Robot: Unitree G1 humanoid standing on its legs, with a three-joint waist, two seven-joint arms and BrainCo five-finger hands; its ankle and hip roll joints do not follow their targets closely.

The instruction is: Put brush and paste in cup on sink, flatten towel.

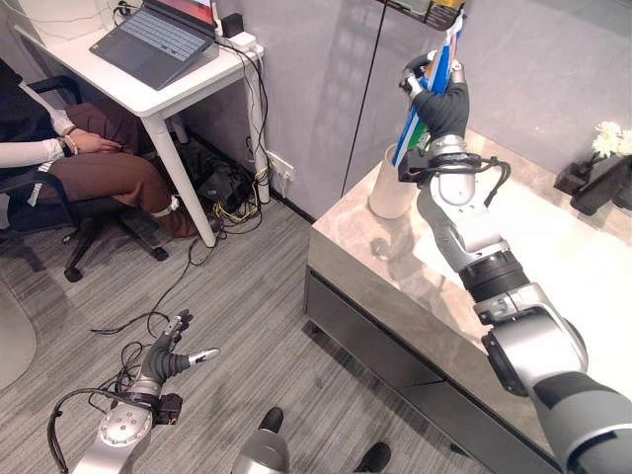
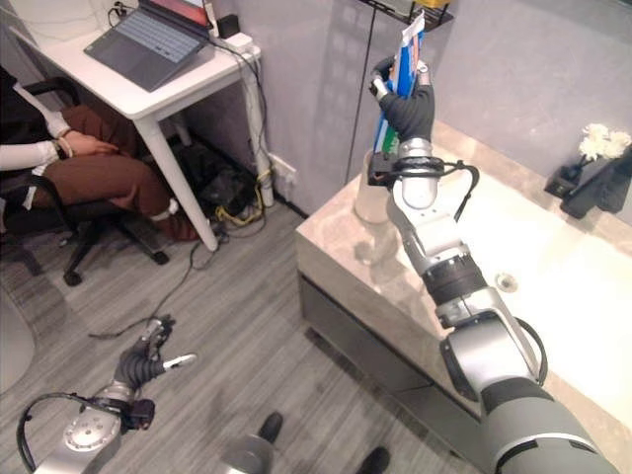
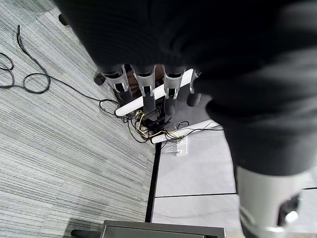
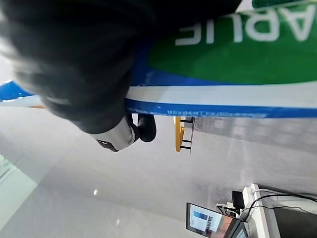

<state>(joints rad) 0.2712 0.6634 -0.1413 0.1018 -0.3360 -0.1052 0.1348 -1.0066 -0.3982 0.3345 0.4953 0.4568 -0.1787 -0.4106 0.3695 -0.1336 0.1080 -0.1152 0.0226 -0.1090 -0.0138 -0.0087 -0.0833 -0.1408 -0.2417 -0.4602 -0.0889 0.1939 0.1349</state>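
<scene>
- The grey carpeted floor [image 1: 247,326] took up the near left of the scene, with a white desk [image 1: 148,94] carrying an open laptop [image 1: 158,39] at the far left; a seated person [image 1: 79,163] was cut off by the frame edge there.
- The marble sink counter [image 1: 365,257] stood to the right, its basin running out of the picture; a dark tap [image 2: 592,188] and white flowers [image 1: 610,138] sat at its far edge, partly cut off.
- The right hand [image 1: 439,99] was raised above the counter, curled round the paste box [image 2: 400,69] (blue, white and green), which stood nearly upright; its lower part showed beside the wrist, running down toward the cup.
- The white cup [image 1: 387,193] stood on the counter's far left corner, just below the box; whether the box's end reached into it was hard to make out.
- The left hand [image 1: 173,355] hung low over the floor, fingers relaxed and spread, holding nothing.
</scene>
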